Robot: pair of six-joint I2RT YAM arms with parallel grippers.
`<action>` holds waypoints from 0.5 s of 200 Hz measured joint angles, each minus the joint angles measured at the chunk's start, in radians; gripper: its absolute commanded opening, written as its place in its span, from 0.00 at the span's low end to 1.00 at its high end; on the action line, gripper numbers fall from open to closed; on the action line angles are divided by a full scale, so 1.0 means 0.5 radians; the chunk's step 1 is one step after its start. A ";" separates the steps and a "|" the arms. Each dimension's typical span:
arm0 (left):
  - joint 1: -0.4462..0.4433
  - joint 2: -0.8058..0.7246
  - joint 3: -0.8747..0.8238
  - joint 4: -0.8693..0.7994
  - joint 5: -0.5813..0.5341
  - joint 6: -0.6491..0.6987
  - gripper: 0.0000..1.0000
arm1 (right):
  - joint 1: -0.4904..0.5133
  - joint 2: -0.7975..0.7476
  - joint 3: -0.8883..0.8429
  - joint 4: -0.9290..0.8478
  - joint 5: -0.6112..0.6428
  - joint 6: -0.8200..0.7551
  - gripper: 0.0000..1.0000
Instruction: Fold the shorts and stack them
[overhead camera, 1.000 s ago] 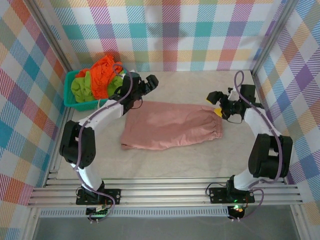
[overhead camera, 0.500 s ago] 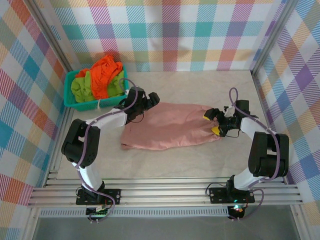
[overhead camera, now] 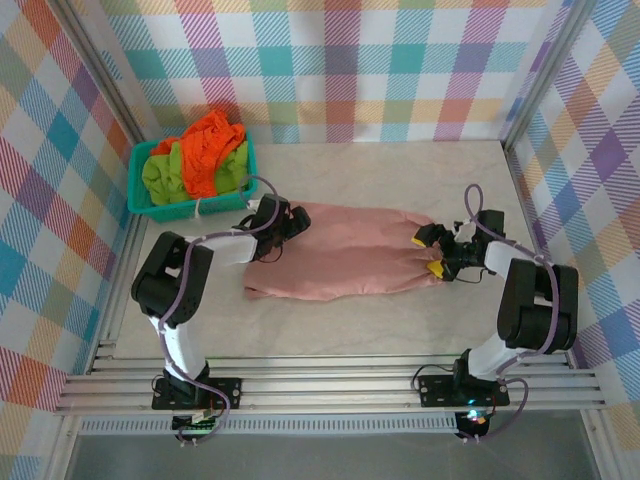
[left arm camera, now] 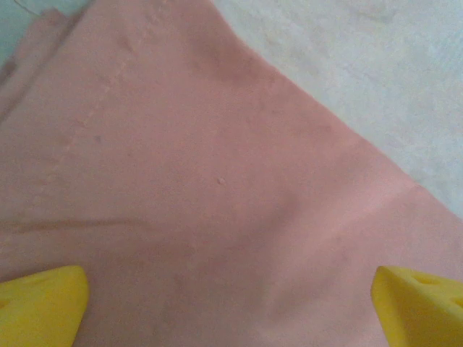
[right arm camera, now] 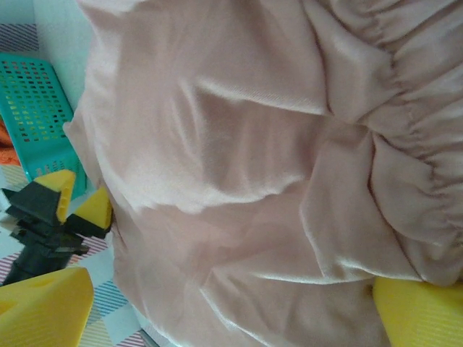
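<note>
Where the dusty pink cloth shorts (overhead camera: 340,252) are lying: spread flat on the pale table (overhead camera: 400,325), just right of and in front of the teal plastic mesh basket (overhead camera: 134,185), with the gathered waistband (right arm camera: 405,137) at the end far from the basket.
Left gripper (overhead camera: 285,224): reaching low over the pink corner closest to the basket, jaws standing wide apart and gripping nothing. In the wrist view, smooth pink cloth is showing between its yellow fingertips (left arm camera: 40,303).
Right gripper (overhead camera: 428,252): leaning in at the waistband end, farthest from the basket, jaws spread wide with nothing clamped. Contact with the cloth cannot be told.
Basket load: bright orange shorts (overhead camera: 205,145) and lime green shorts (overhead camera: 160,175) are sitting heaped inside, the orange rising above the rim.
</note>
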State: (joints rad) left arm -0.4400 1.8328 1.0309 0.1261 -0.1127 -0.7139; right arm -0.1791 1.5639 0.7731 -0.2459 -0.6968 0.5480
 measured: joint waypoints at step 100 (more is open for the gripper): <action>-0.312 -0.517 0.383 -0.341 0.526 0.167 1.00 | -0.002 -0.244 0.504 -0.629 0.796 -0.546 0.95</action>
State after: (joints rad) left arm -0.5961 1.5742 1.2224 -0.0444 0.1501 -0.6304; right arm -0.1802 1.4418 1.0248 -0.5602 -0.2989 0.2752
